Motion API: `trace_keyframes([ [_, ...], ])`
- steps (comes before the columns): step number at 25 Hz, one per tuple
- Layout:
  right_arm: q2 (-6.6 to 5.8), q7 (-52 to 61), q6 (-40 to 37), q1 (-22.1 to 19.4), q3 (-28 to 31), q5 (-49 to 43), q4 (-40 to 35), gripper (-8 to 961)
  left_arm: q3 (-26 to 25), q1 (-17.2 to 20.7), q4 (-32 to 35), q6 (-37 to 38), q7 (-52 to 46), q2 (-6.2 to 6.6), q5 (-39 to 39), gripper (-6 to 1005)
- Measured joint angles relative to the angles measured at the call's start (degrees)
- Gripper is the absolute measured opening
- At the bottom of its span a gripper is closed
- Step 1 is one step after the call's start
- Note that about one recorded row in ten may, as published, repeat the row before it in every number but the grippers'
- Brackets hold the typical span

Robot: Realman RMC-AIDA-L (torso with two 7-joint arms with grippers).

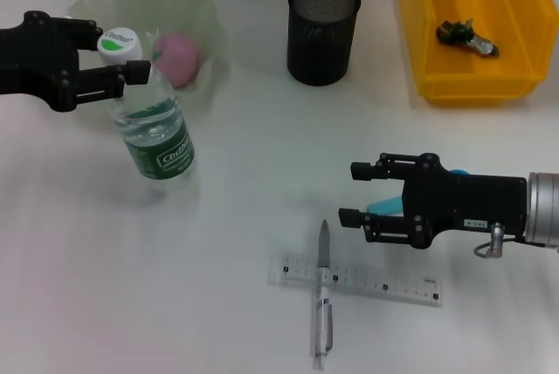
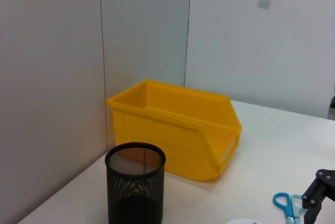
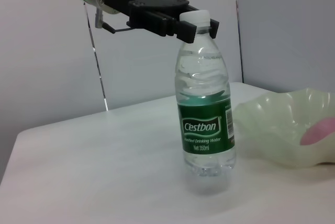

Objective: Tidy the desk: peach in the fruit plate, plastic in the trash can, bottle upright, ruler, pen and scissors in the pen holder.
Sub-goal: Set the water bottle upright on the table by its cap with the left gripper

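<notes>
Head view: left gripper (image 1: 118, 52) reached in level from the left, fingers pinching the neck of the bottle (image 1: 150, 121) just under its white cap. Bottle stood upright on the counter (image 1: 218, 182), just beside the fruit plate (image 1: 201, 16) holding the peach (image 1: 178, 58). Risk: a sideways drag on release would topple the bottle toward the plate. Right gripper (image 1: 354, 192) hovered level above the counter, fingers spread and holding nothing, near the pen (image 1: 322, 300) lying across the ruler (image 1: 384, 285); scissors (image 1: 384, 208) mostly hidden beneath it. Plastic scrap (image 1: 465, 35) lay in the trash can (image 1: 515, 86).

Left wrist view: pen holder (image 2: 135, 182) stood apart from the trash can; own fingers not shown.

Right wrist view: fingers clamped at the bottle's cap, bottle vertical. Risk: the crossed pen and ruler might shift together in a careless grasp.
</notes>
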Motion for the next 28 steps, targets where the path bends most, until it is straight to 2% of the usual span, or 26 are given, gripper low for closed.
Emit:
trace_keyframes([
  [12,0.00,0.01,0.25,0.42,0.01,-0.17,0.00,681,-0.07,0.96,-0.02,-1.76,0.10,0.06,0.08,510],
  [24,0.00,0.02,0.25,0.44,0.02,-0.25,0.00,682,-3.02,4.71,-0.01,-5.50,0.10,1.39,0.21,520],
  [28,0.00,0.02,0.27,0.46,0.02,-0.26,0.00,681,-3.28,4.93,-0.07,-6.38,0.10,1.38,0.21,524],
])
